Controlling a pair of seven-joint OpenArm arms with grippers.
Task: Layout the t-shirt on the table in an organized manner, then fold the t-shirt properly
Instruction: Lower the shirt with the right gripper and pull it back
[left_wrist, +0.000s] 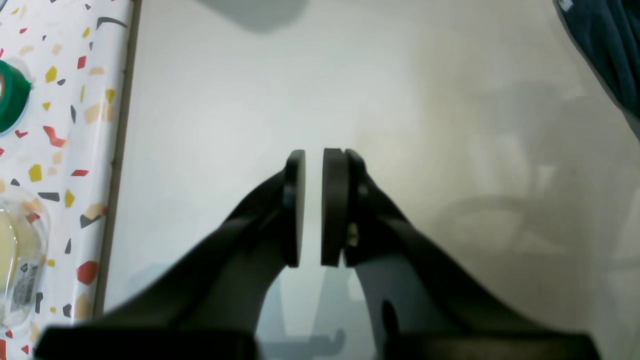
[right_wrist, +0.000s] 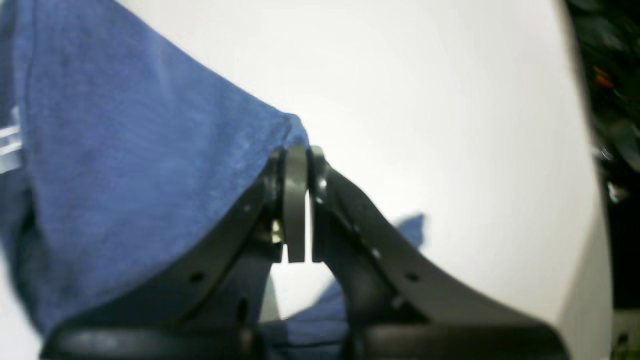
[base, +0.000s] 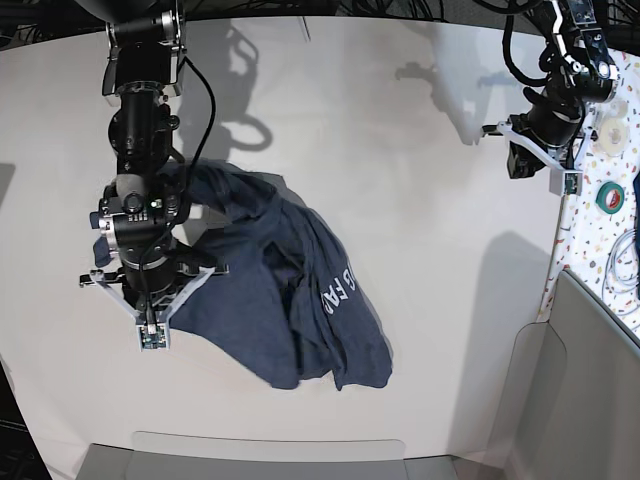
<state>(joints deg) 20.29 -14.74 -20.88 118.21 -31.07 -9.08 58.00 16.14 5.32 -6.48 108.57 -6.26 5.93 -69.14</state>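
Navy t-shirt (base: 270, 300) crumpled, long axis diagonal across white table (base: 420, 200).

From my seat the backdrop is pretty plain - a narrow white speckled strip (base: 600, 235) with red, yellow and grey confetti runs down one side, with a green tape roll (base: 610, 197) and a coiled white cable (base: 625, 262) sitting on it. Light comes from above - hard dark shadows fall across the surface

bare table (base: 420, 200) right of crumpled t-shirt (base: 290, 300), speckled strip (base: 600, 240) bordering it
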